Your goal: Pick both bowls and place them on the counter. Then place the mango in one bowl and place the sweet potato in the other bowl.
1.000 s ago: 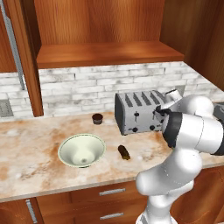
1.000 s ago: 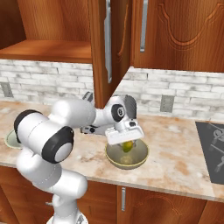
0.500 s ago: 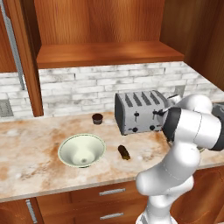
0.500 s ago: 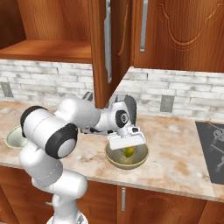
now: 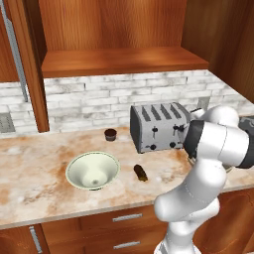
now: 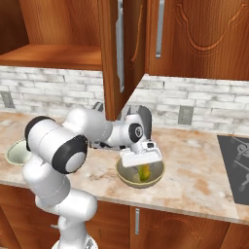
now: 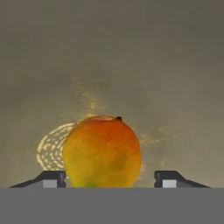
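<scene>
The gripper (image 7: 110,178) stands spread over the grey-olive bowl (image 6: 127,178), one finger tip clear of the mango (image 7: 102,152) and the other right at its edge, where half a second ago they sat closer in on the fruit. So the mango has just been let go, and it lies inside that bowl, right under the hand. By my judgement the mango step is done, and the sweet potato is what remains.

The mango is a plump oval, yellow-green low down and blushing orange toward its top, with a small dark stem nub; behind it the bowl's speckled olive floor shows a pale ring.

Taking the toaster (image 5: 160,126) as landmark: the grey-olive bowl sits on the counter (image 5: 34,188) to its right, behind the arm. The sweet potato (image 5: 140,172), a small dark brown oblong, lies on the counter just in front of the toaster. The white bowl (image 5: 93,170) stands front-left of the toaster, empty, near the sweet potato but apart. A small dark cupcake-like thing (image 5: 110,134) sits just left of the toaster.
</scene>
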